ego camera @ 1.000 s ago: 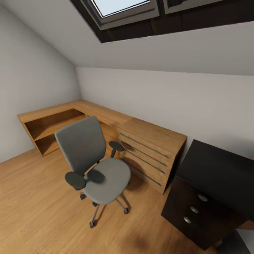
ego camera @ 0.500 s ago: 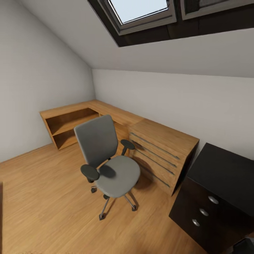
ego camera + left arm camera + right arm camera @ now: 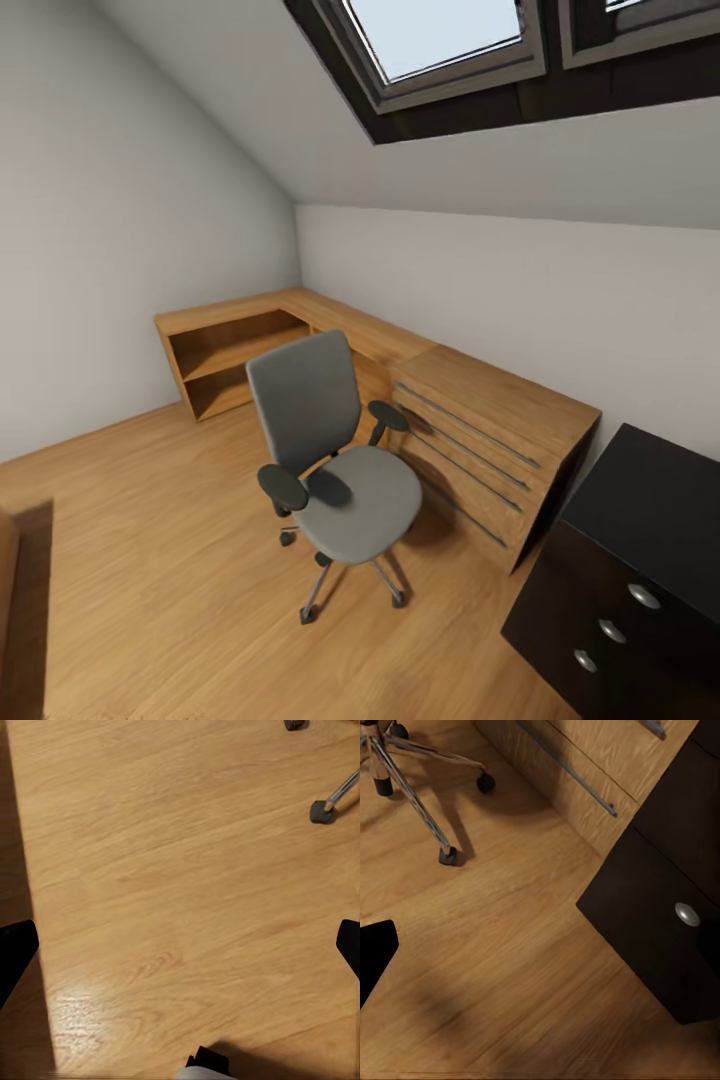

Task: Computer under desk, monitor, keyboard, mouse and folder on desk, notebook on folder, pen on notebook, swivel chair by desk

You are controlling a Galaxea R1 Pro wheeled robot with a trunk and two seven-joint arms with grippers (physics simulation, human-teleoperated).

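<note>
The chair stands on the wood floor just beside the light-wood desk, well apart from the chest, whose glossy black top and dark drawers with round silver knobs sit at the edge of the head view. The likely trouble from here is the chair itself: it sits on casters, so a push on the back or an armrest could roll or spin it into the desk rather than toward the chest, and its chrome legs lie close ahead of both sets of fingers, where an arm or the base could snag one. The chair has a grey padded seat and back and black armrests; its seat looks bare, with no blue folder on it. The left gripper has its dark fingertips far apart at the frame edges, gaping over bare floor. Of the right, one dark fingertip shows, so I cannot tell its spread.
</note>
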